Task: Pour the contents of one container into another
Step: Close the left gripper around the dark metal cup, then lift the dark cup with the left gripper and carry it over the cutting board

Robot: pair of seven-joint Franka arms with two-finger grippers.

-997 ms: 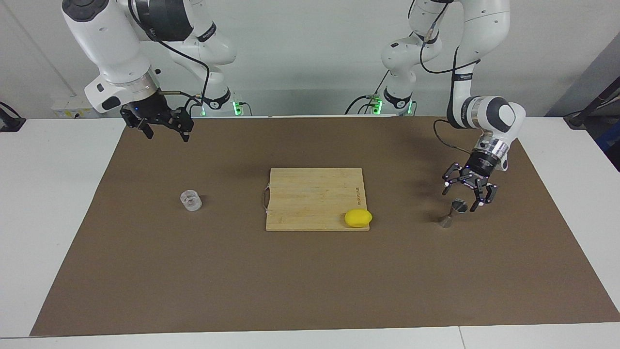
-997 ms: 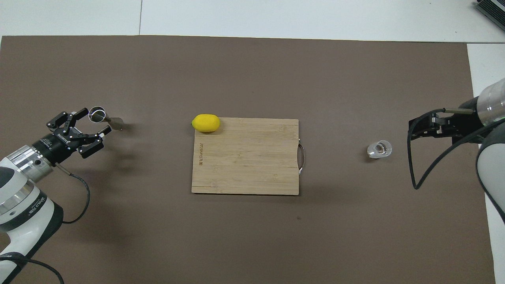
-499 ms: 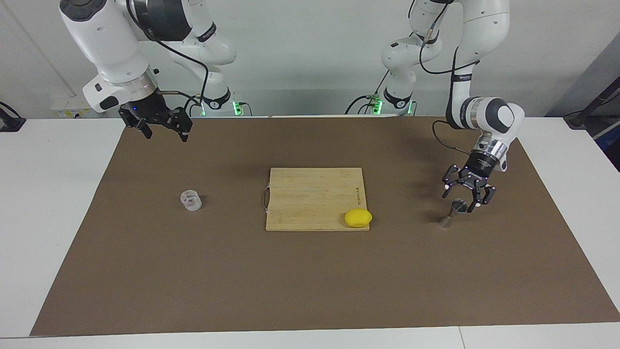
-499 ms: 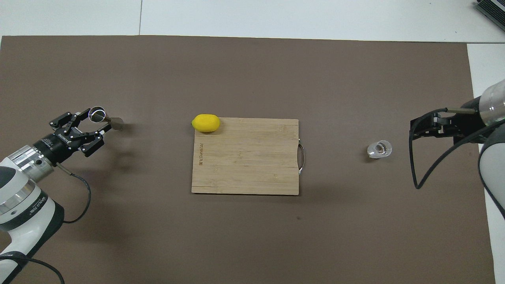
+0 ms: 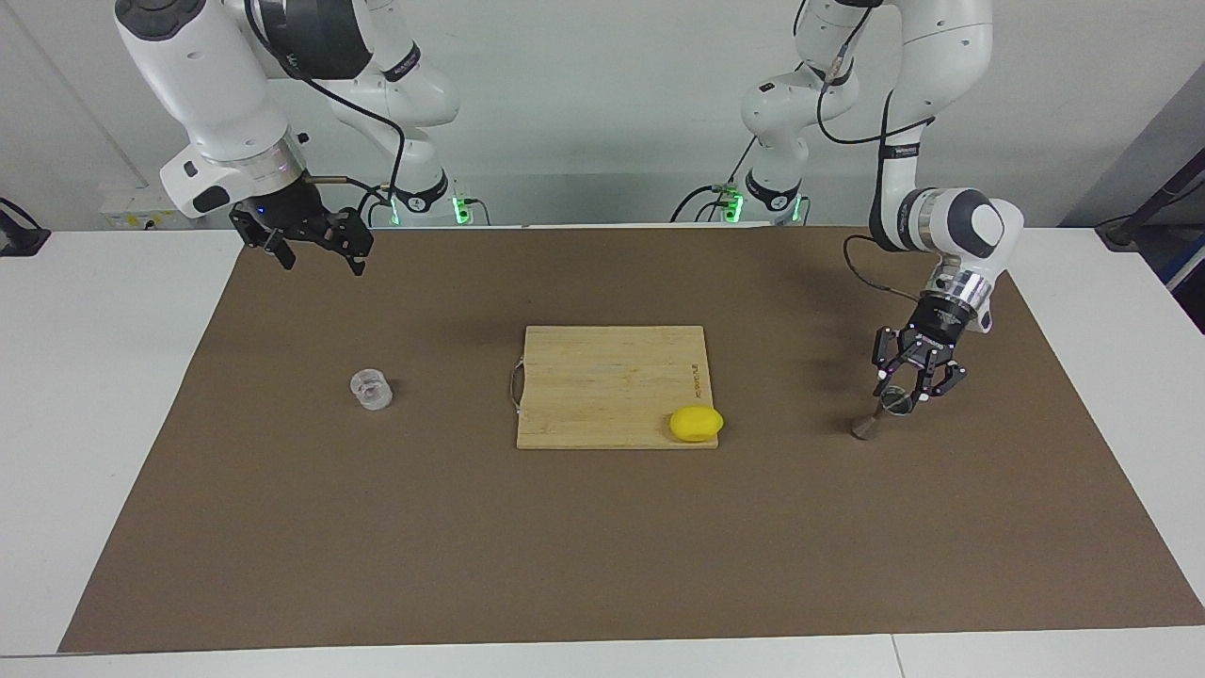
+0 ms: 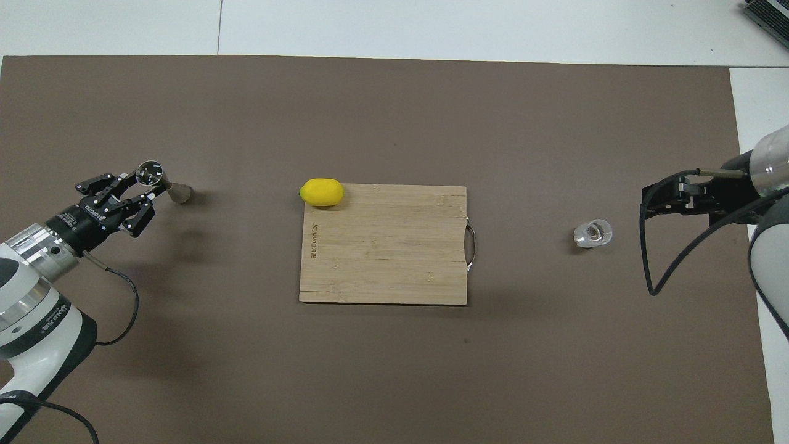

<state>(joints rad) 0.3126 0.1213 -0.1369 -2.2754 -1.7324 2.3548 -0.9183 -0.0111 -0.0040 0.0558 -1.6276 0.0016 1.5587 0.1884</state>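
The clear glass cup (image 5: 371, 389) stands on the brown mat toward the right arm's end; it also shows in the overhead view (image 6: 593, 234). The steel jigger (image 5: 877, 414) stands toward the left arm's end, also seen from above (image 6: 161, 183). My left gripper (image 5: 909, 386) is low over the jigger, its fingers narrowly apart on either side of the upper cone; I cannot tell if they touch it. From above the left gripper (image 6: 138, 187) straddles the jigger's rim. My right gripper (image 5: 320, 256) (image 6: 644, 202) is open and empty, raised over the mat's edge nearest the robots, apart from the cup.
A wooden cutting board (image 5: 602, 377) lies in the middle of the mat (image 5: 602, 546), its metal handle toward the cup. A yellow lemon (image 5: 697, 424) sits on the board's corner toward the jigger, farthest from the robots.
My left gripper is around the jigger's upper cone and its fingers have narrowed. The jigger shifted very slightly. The right arm has barely moved.
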